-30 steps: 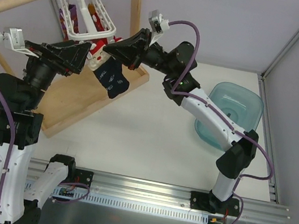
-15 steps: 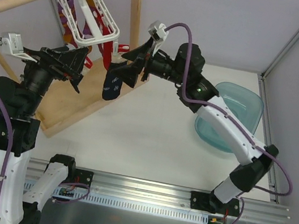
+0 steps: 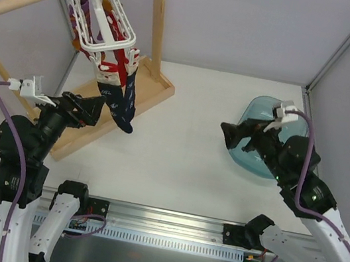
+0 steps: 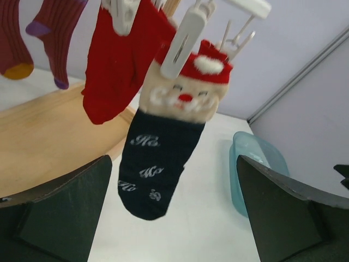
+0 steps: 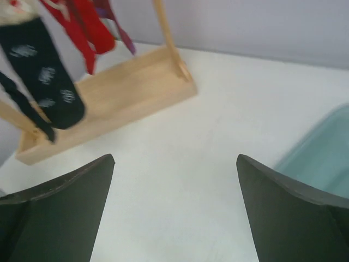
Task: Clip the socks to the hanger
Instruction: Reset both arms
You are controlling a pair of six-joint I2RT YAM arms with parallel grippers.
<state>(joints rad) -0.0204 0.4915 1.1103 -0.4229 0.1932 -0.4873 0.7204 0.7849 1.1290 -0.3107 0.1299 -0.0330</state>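
Observation:
The white hanger [image 3: 106,22] hangs by its hook from the wooden rod. The navy socks [image 3: 121,100] dangle below it, and a white clip [image 4: 182,46] bites the red-and-white cuff of the nearer sock [image 4: 158,164]. My left gripper [image 3: 93,108] is open, low and just left of the socks, touching nothing; in its wrist view the left gripper [image 4: 173,159] frames the sock's toe from a distance. My right gripper [image 3: 231,134] is open and empty far to the right, by the tub; the right gripper [image 5: 175,157] looks over bare table, with the socks [image 5: 46,76] at upper left.
Bright red socks [image 4: 117,71] and a purple-orange striped sock [image 4: 54,33] hang on the same hanger. The wooden rod frame's base [image 3: 107,116] lies under the socks, with its upright post [image 3: 157,14] behind. A teal tub [image 3: 287,123] sits at the right.
Both grippers have let go and pulled back from the hanger. The right arm swung far right toward the tub and its jaws opened. The left arm dropped lower. The socks now hang free.

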